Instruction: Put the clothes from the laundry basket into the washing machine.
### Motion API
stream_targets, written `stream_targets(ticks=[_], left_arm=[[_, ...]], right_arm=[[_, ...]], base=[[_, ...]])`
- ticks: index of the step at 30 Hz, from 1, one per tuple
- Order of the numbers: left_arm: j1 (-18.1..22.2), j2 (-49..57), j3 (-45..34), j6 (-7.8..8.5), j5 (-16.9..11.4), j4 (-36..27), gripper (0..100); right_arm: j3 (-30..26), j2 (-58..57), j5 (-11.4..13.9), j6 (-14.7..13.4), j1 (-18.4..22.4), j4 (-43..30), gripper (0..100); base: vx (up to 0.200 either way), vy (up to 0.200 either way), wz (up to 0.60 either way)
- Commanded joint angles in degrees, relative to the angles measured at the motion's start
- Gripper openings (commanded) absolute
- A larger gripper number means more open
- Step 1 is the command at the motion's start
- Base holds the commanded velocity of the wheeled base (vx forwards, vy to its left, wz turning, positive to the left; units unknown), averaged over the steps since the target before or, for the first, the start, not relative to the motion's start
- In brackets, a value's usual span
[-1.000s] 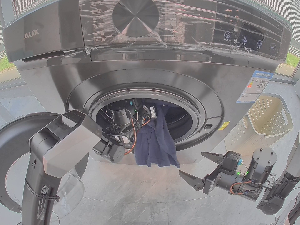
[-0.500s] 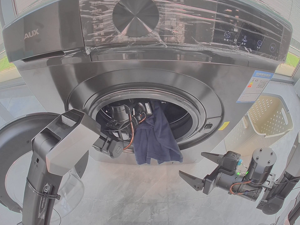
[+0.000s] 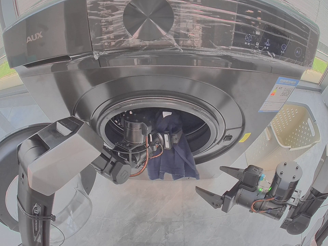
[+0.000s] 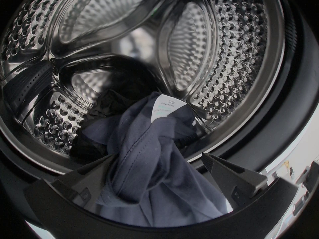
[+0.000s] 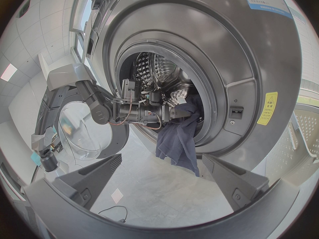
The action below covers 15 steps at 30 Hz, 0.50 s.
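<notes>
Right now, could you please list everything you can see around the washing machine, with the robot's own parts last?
washing machine: one, dark grey, straight ahead
door: one, dark rim with clear glass, swung open on the left
drum: one, shiny steel, inside the opening
garment: one, navy, draped over the opening's lower lip, partly in the drum, partly hanging outside
laundry basket: one, cream, on the floor right of the machine
label: one, blue and white, on the machine's front, upper right
sticker: one, yellow, right of the opening
left gripper: one, black, open, straddling the garment at the opening
right gripper: one, black, open, above the floor, lower right of the opening
</notes>
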<state>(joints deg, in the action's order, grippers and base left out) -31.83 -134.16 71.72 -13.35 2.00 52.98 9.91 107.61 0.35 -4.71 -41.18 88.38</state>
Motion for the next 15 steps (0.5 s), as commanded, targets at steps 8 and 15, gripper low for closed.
stream_targets(ticks=[8,15], left_arm=[[-2.01,-2.78,-1.49,3.33,-0.24,-0.33,100],[-1.92,-5.24,-0.26,5.00,-0.33,-0.95,0]], right_arm=[[0.02,-0.03,0.00,0.05,-0.13,0.04,100],[0.20,-0.12,0.00,0.05,-0.13,0.04,100]], base=[[0.000,0.000,0.00],[0.000,0.000,0.00]])
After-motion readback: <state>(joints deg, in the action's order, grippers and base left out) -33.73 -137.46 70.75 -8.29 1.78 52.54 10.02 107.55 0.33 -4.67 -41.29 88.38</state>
